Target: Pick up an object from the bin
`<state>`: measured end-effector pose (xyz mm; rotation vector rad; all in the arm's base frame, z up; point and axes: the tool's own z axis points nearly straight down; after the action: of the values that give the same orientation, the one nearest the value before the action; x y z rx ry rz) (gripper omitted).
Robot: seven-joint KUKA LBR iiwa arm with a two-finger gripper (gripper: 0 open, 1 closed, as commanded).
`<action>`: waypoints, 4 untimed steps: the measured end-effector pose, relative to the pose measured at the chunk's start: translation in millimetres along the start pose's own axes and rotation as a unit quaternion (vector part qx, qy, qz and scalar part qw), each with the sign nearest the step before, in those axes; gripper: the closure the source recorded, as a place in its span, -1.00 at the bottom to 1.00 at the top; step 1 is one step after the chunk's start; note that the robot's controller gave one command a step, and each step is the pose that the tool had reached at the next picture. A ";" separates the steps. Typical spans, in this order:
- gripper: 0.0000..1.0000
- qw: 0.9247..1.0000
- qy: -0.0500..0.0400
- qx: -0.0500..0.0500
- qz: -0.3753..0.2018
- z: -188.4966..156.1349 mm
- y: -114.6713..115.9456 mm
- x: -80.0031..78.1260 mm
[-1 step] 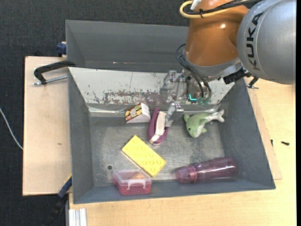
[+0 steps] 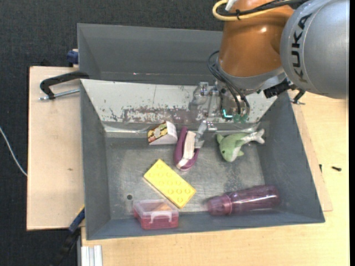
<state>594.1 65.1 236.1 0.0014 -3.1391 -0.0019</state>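
While the gripper [image 2: 198,133] hangs at the purple thing's [image 2: 186,153] top end, jaws open or closed I cannot tell; perhaps a shoe: light, stiffish, best pinched across its narrow sides.

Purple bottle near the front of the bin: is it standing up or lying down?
Lying down. The purple bottle rests lengthwise on the bin floor, its long side flat.

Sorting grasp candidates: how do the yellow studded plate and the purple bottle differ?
Shape: the yellow studded plate is a flat rectangle; the purple bottle is a round cylinder. Look: the plate is opaque, the bottle see-through. Pose: the plate lies diagonally mid-bin; the bottle lies nearly level at the view's lower right. Both lie down on the bin floor.
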 end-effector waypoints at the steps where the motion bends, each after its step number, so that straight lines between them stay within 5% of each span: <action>1: 1.00 1.000 -0.005 0.000 -0.025 -99.1 -7.6 0.0; 2: 1.00 1.000 -0.004 0.000 -0.024 -98.4 -7.6 0.2; 3: 1.00 0.999 -0.006 0.000 -0.047 -47.9 -2.5 -0.5; 4: -1.00 0.985 -0.002 0.000 -0.175 33.3 -32.4 6.2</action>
<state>587.9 32.7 202.7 0.5514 -3.0946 -0.0011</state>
